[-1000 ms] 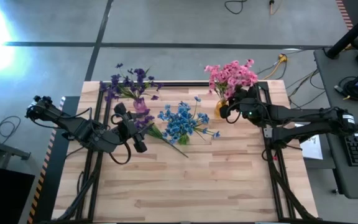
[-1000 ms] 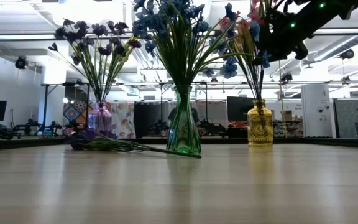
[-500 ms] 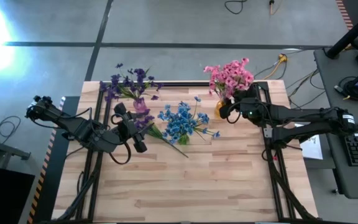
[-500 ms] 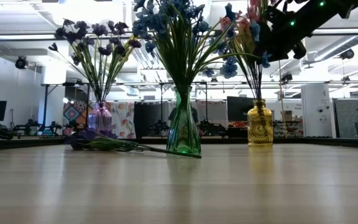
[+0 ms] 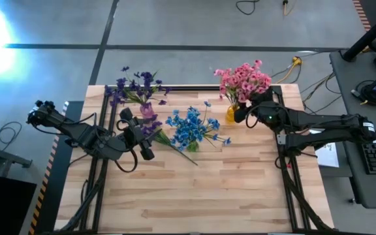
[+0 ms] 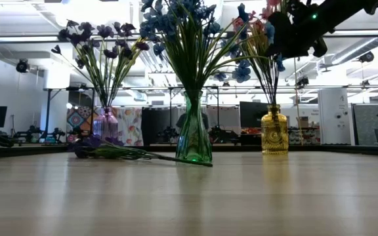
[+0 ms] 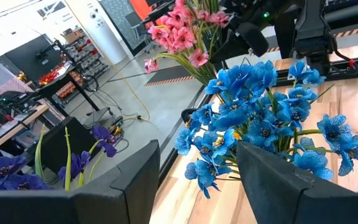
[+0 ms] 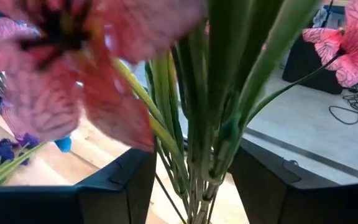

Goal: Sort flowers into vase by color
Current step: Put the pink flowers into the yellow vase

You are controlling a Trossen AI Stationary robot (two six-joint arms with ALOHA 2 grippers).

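Right gripper: the dark two-finger right gripper (image 5: 242, 112) is hanging beside the pink bunch, its broad matte fingers (image 8: 123, 186) standing apart with the green stems passing between them and not being squeezed.
Pink flowers: the pink fabric-petalled flowers (image 5: 243, 79) on thin, smooth green stems are standing in the squat amber glass vase with an embossed pattern (image 6: 274, 131), directly ahead of the right fingers and spreading above them.
Left gripper: the dark two-finger left gripper (image 5: 146, 149) is waiting high over the wood, its flat, angular fingers (image 7: 126, 180) parted and holding nothing.
Blue flowers: the bright blue sprigs with small rounded petals (image 5: 191, 128) are fanning out of the tall, waisted green glass vase (image 6: 193, 131), just in front of the left fingers.
Purple flowers, standing: the dark purple blossoms on long stems (image 5: 136, 88) are sitting in the small rounded violet glass vase (image 6: 105, 124), off to one side of the left fingers.
Purple flower, loose: one purple sprig with a long thin green stem (image 6: 120, 152) is lying flat on the boards, close by the left fingers, between the violet vase and the green one.
Table: the pale slatted wooden tabletop (image 5: 207, 189) is showing a smooth, lightly grained surface.
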